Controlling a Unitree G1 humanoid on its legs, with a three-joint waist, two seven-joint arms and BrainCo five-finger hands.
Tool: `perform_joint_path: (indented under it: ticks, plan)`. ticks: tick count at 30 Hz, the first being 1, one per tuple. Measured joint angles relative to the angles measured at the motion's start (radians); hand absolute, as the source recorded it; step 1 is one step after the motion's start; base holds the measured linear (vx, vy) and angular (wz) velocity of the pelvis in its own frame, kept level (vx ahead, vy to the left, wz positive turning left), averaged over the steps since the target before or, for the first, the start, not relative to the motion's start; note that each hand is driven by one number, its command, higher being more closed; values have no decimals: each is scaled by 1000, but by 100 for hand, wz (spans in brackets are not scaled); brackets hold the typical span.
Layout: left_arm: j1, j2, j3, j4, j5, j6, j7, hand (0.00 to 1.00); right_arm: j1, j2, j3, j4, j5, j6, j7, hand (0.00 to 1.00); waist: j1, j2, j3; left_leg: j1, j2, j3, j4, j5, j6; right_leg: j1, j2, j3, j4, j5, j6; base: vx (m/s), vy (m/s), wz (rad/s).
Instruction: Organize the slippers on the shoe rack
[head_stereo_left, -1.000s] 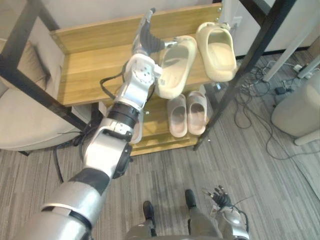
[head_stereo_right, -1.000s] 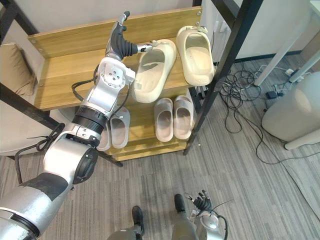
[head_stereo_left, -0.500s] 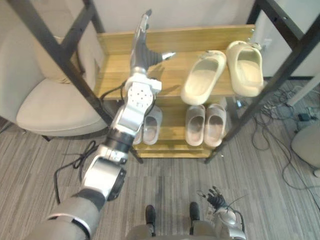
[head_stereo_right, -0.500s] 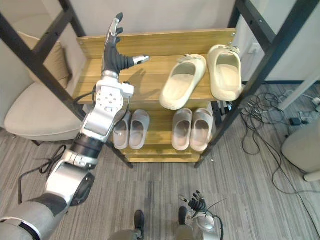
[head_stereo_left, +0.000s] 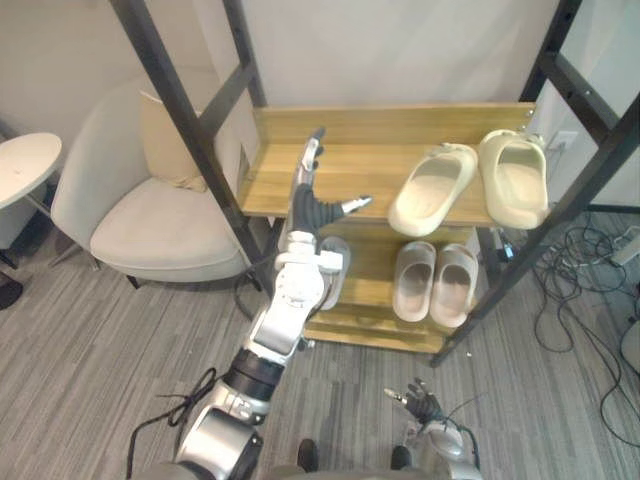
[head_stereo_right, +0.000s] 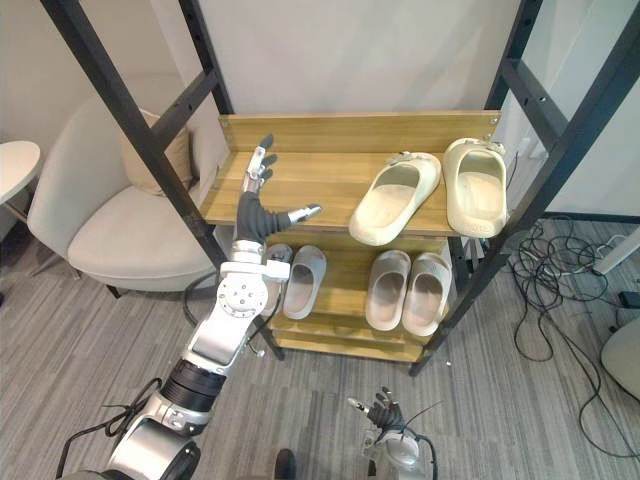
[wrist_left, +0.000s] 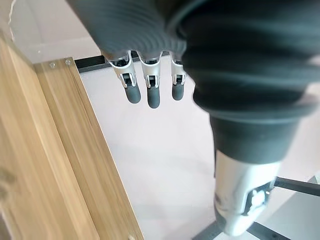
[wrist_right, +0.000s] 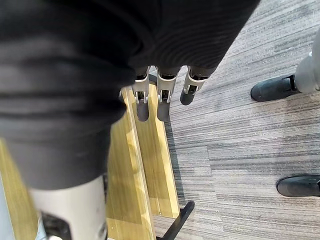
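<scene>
Two cream slippers lie on the right of the rack's upper wooden shelf (head_stereo_left: 300, 185): one (head_stereo_left: 432, 189) askew with its toe over the front edge, the other (head_stereo_left: 515, 178) beside the right post. My left hand (head_stereo_left: 312, 200) is raised before the shelf's left part, open, fingers (wrist_left: 147, 85) straight, thumb out, holding nothing, well left of both. On the lower shelf is a pale pink pair (head_stereo_left: 436, 282); another slipper (head_stereo_left: 335, 270) shows partly behind my left arm. My right hand (head_stereo_left: 425, 405) hangs low over the floor, open and holding nothing.
A beige armchair (head_stereo_left: 150, 210) with a cushion stands left of the rack, a white round side table (head_stereo_left: 25, 165) beyond it. Black metal posts (head_stereo_left: 190, 140) frame the rack on both sides. Cables (head_stereo_left: 590, 300) trail over the floor at the right.
The camera has drawn back from the rack. My left hand has moved left, away from the askew cream slipper. The right hand stays low.
</scene>
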Motion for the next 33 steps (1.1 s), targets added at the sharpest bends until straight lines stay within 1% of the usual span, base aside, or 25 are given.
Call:
perform_joint_path:
  ticks: [4,11,14,18,22,27,30,33]
  plan:
    - [24,-11,-39,18,1,-1,-1,0,1,0,0,12,0,0,-16,0,-1,-4,-7,0,3,5,2,0,0,1,1,-2,0,0,0,0,0,0]
    - [25,-42,-75,120,1,-1,-4,0,-1,0,-5,12,1,0,-33,0,-6,-6,-8,4,5,32,3,0,1,-6,3,17,1,1,0,-10,0,-8]
    - [25,-55,-77,158,0,-1,-4,0,-9,0,-10,12,2,0,-37,0,-15,-6,-8,0,6,53,11,-5,2,-20,4,36,6,3,0,-6,9,-19]
    - [25,-59,-77,182,0,1,-2,0,-9,-1,-16,12,2,0,-45,0,-33,-9,-6,2,9,72,21,-14,-8,-26,7,55,9,3,0,0,4,-14]
    - [21,-68,-74,203,-1,2,0,0,-8,-2,-17,12,2,0,-57,0,-35,-10,-5,-2,12,93,21,-16,-11,-47,11,78,18,3,0,-4,4,-16]
    - [-5,-91,-73,251,-2,5,0,0,-10,-1,-19,12,2,0,-57,0,-42,-12,-4,-7,12,97,21,-16,-12,-55,12,82,20,3,0,2,1,-3]
    - [-5,-88,-61,251,-2,6,0,0,-15,9,-55,9,2,0,-57,0,-44,-18,0,-6,19,100,19,-15,-16,-50,23,82,6,10,-5,3,-8,-2]
    - [-5,-87,-43,274,-2,8,0,0,-28,11,-56,9,3,0,-58,0,-45,-27,7,4,29,103,16,-16,-24,-30,33,82,-23,22,-12,3,-16,-3]
